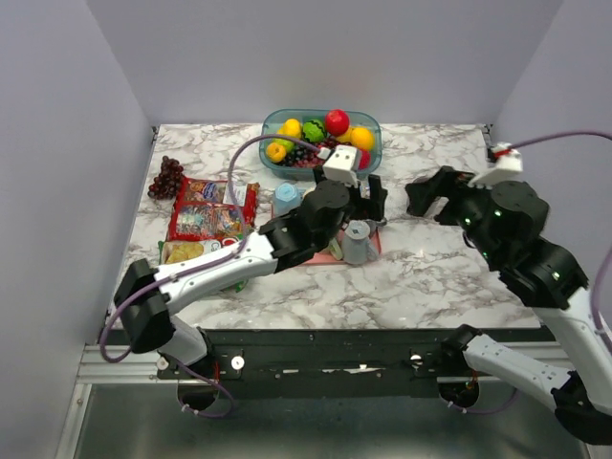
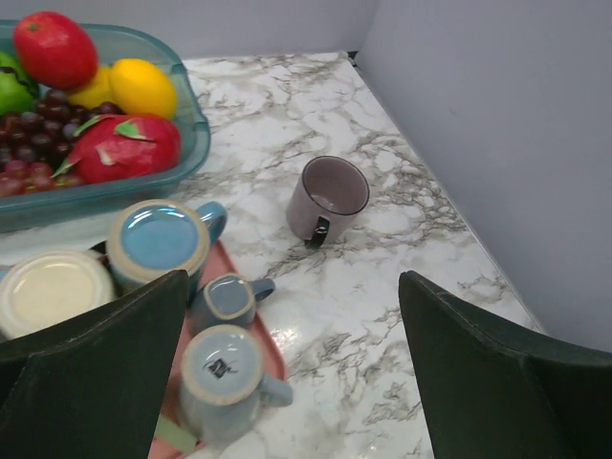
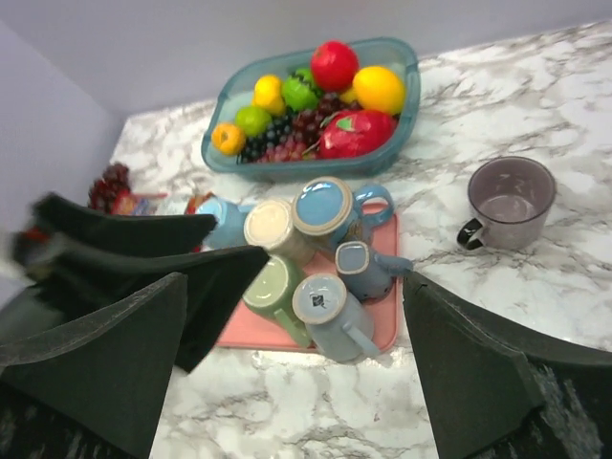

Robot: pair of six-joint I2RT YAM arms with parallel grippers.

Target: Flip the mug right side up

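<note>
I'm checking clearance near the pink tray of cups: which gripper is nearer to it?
Left. The left gripper hangs open at the far right corner of the tray; the right gripper is further right, over the table.

A white marble table (image 1: 430, 277) carries a teal fruit basket (image 2: 194, 142) at the back, a pink tray (image 3: 249, 330) mid-table, an upright purple mug (image 3: 521, 225) to its right, and dark grapes (image 1: 167, 177) and snack packets (image 1: 210, 210) at the left.

one purple mug (image 3: 507, 201), maybe six more mugs (image 3: 323, 206), one tray (image 3: 382, 320), one basket (image 3: 287, 170)
</note>
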